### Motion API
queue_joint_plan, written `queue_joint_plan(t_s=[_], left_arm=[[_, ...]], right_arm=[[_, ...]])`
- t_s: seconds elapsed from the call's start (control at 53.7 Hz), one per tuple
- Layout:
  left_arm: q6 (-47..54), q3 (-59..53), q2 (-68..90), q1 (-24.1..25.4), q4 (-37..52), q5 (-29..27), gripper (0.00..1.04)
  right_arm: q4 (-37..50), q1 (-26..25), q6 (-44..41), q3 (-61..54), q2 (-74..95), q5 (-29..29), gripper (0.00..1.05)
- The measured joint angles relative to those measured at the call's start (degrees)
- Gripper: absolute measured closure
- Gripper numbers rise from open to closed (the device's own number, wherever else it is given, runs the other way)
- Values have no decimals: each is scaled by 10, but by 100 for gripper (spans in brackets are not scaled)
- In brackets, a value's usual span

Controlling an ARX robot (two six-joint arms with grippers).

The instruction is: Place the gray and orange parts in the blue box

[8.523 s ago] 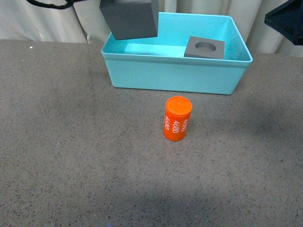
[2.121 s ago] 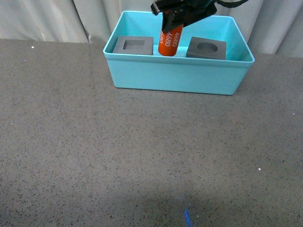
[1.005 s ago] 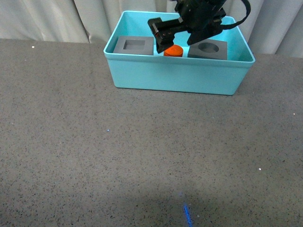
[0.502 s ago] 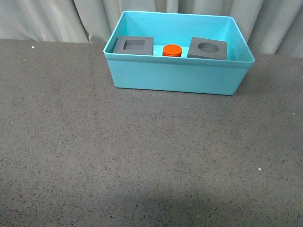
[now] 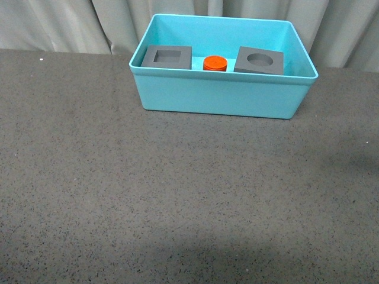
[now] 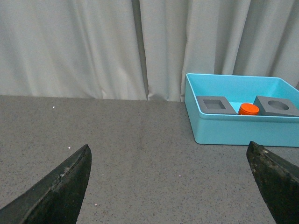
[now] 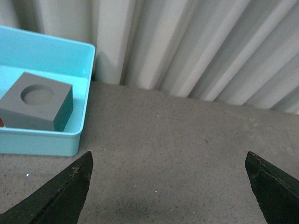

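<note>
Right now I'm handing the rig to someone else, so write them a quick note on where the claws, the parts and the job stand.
Left claw: open, empty, back over bare table, facing the blue box from a distance.
Right claw: open, empty, over the table beside the box's end.
Neither arm shows in the front view.
Parts: the gray cube with the square recess, the orange cylinder standing upright, and the gray cube with the round recess sit in a row inside the box, cylinder in the middle.
Done: all three parts are in the box.
Left: nothing to place. The table in view holds no other parts.
</note>
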Motion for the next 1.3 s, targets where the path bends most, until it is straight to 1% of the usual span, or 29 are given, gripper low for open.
queue_joint_plan(t_s=[0.037, 0.149, 0.223, 0.335, 0.372, 0.409, 0.428, 0.447, 0.484, 0.521, 0.595, 0.633, 0.689, 0.837, 0.875, 0.893, 0.986, 1.303], left_arm=[[0, 0, 0, 0, 0, 0, 7], [0, 0, 0, 0, 0, 0, 7], [0, 0, 0, 0, 0, 0, 7], [0, 0, 0, 0, 0, 0, 7], [0, 0, 0, 0, 0, 0, 7], [0, 0, 0, 0, 0, 0, 7], [0, 0, 0, 0, 0, 0, 7], [0, 0, 0, 0, 0, 0, 7], [0, 0, 0, 0, 0, 0, 7], [0, 0, 0, 0, 0, 0, 7], [0, 0, 0, 0, 0, 0, 7], [0, 0, 0, 0, 0, 0, 7], [0, 0, 0, 0, 0, 0, 7], [0, 0, 0, 0, 0, 0, 7], [0, 0, 0, 0, 0, 0, 7], [0, 0, 0, 0, 0, 0, 7], [0, 0, 0, 0, 0, 0, 7], [0, 0, 0, 0, 0, 0, 7]], right_arm=[[8, 0, 0, -15, -30, 12, 10], [35, -2, -3, -48, -84, 21, 10], [73, -2, -24, -84, -121, 33, 10], [76, -2, -36, -92, -125, 34, 10], [83, -4, -32, -95, -125, 21, 11], [130, -18, -9, -113, -128, -44, 17], [141, -21, -2, -119, -130, -61, 19], [172, -29, 14, -136, -136, -106, 24], [198, -40, 40, -160, -152, -151, 33], [204, -48, 54, -180, -169, -177, 42], [206, -62, 69, -212, -195, -190, 60], [206, -67, 72, -224, -205, -193, 67], [206, -72, 74, -234, -215, -197, 74], [198, -85, 77, -264, -257, -213, 99], [193, -99, 76, -272, -268, -236, 105], [189, -114, 78, -277, -277, -255, 104], [173, -136, 78, -297, -313, -259, 104], [110, -136, 78, -330, -410, -262, 104]])
